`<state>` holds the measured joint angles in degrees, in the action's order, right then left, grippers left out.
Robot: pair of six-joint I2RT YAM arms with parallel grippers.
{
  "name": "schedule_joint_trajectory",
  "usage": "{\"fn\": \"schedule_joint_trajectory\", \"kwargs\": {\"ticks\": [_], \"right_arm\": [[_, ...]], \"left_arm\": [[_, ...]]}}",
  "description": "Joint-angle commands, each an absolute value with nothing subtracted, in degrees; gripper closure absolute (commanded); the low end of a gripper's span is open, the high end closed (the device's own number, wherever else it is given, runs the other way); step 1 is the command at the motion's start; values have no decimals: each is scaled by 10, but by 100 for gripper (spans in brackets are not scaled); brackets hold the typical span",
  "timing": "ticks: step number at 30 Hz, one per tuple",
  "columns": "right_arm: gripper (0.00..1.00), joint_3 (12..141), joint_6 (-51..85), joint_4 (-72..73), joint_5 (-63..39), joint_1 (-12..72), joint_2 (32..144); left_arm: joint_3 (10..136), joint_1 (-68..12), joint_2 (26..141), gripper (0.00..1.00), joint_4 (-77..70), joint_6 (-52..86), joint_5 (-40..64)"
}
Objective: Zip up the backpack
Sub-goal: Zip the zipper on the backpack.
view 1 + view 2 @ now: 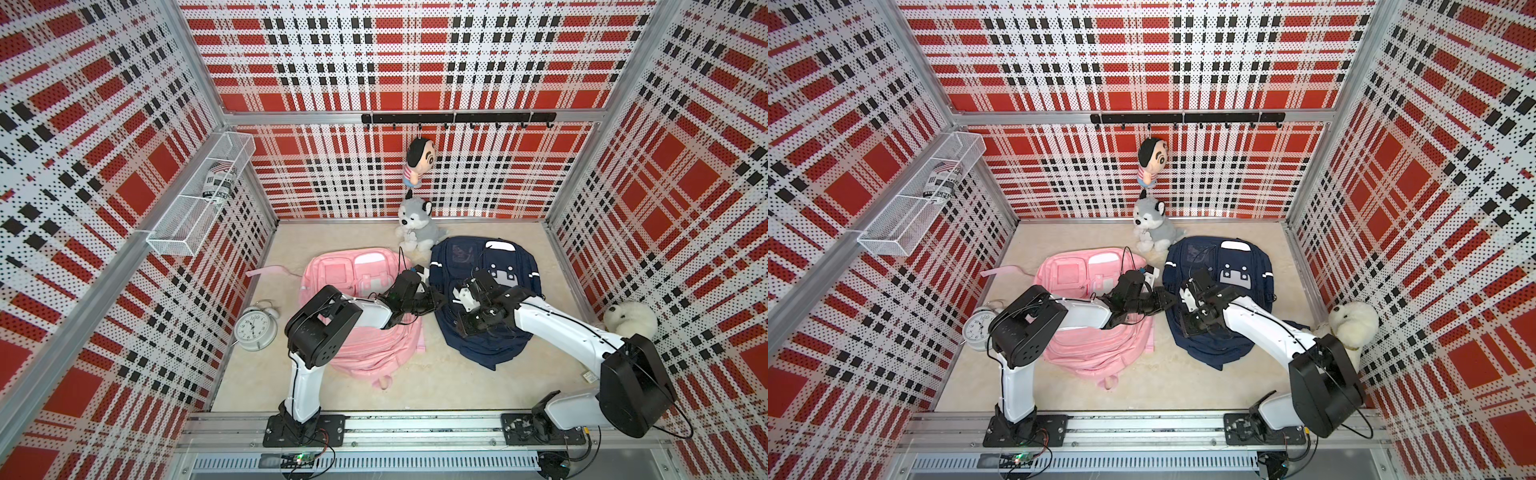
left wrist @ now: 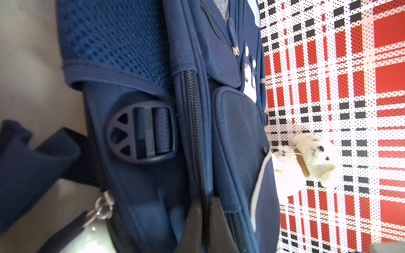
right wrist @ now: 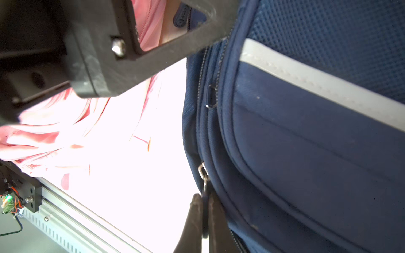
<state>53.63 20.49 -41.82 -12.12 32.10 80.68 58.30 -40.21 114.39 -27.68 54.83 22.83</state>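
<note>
The navy backpack (image 1: pixel 457 257) (image 1: pixel 1204 257) lies flat at the right of the floor, beside a pink backpack (image 1: pixel 357 345). Both arms meet at the navy one's left edge. My left gripper (image 2: pixel 205 201) (image 1: pixel 436 300) is shut on a fold of the navy fabric beside a black zipper track (image 2: pixel 192 122). My right gripper (image 3: pixel 203 197) (image 1: pixel 462 327) is shut on the dark zipper pull tab (image 3: pixel 205 210), which hangs from a metal ring (image 3: pixel 202 172) on the side zipper. Another ring shows in the left wrist view.
A white alarm clock (image 1: pixel 254 328) stands left of the pink backpack. A husky plush (image 1: pixel 415 226) sits at the back wall under a hanging doll (image 1: pixel 417 162). A white plush dog (image 1: pixel 629 320) lies by the right wall. A wire basket (image 1: pixel 199 195) hangs on the left wall.
</note>
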Motion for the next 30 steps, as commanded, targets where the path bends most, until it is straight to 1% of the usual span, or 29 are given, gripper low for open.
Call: {"fn": "schedule_joint_trajectory", "kwargs": {"ticks": [1, 6, 7, 14, 20, 21, 22, 28, 30], "right_arm": [[100, 540, 198, -464, -153, 330, 783], [100, 556, 198, -464, -153, 330, 776], [100, 560, 184, -603, -43, 330, 776], [100, 556, 194, -639, -11, 330, 788], [100, 544, 195, -639, -11, 330, 765], [100, 542, 229, -623, 26, 329, 761], [100, 536, 244, -607, 33, 327, 756], [100, 473, 293, -543, 17, 319, 732], [100, 474, 306, -539, 30, 319, 733]], "left_arm": [[600, -376, 1150, 100, -294, 527, 184], [602, -374, 1152, 100, -294, 523, 191], [603, -374, 1153, 100, -294, 522, 193], [599, -365, 1151, 100, -294, 515, 196], [603, -365, 1152, 100, -294, 512, 205], [603, -365, 1153, 100, -293, 512, 204], [601, -365, 1152, 100, -294, 512, 202], [596, -363, 1148, 100, -294, 511, 202], [595, -362, 1147, 100, -294, 511, 202]]}}
